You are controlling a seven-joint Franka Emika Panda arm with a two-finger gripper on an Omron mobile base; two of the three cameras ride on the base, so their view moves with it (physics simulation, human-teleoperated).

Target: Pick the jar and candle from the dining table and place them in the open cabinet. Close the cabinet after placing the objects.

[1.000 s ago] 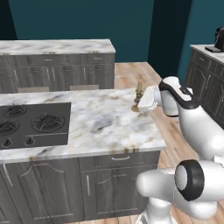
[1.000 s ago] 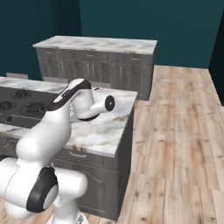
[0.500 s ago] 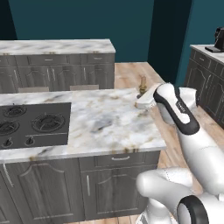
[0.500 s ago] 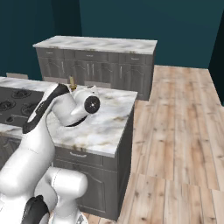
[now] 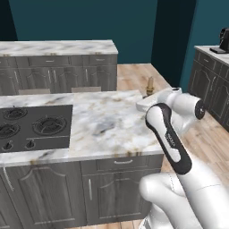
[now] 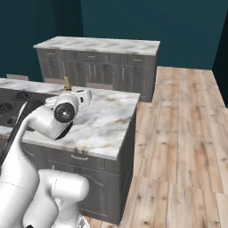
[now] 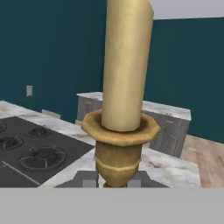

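Observation:
My gripper (image 7: 115, 178) is shut on the brass base of the candle (image 7: 124, 70), a pale-yellow taper standing upright in its holder. In the left base view the candle (image 5: 150, 84) rises just above the hand, with the gripper (image 5: 149, 95) at the far right corner of the dining table (image 5: 107, 125). From the right base view the candle (image 6: 67, 82) sticks up behind the hand, the gripper (image 6: 70, 90) over the marble dining table (image 6: 107, 120). The jar and the cabinet are out of view.
A black gas cooktop (image 5: 33, 127) is set into the table's left part. A marble counter on grey base cabinets (image 5: 58, 47) runs along the back wall. Another counter with a dark appliance (image 5: 222, 41) stands at right. Wooden floor (image 6: 187, 133) lies beyond the table.
The candle has risen slightly off the table in the gripper's hold. The arm has folded, its forearm swinging down and toward the base.

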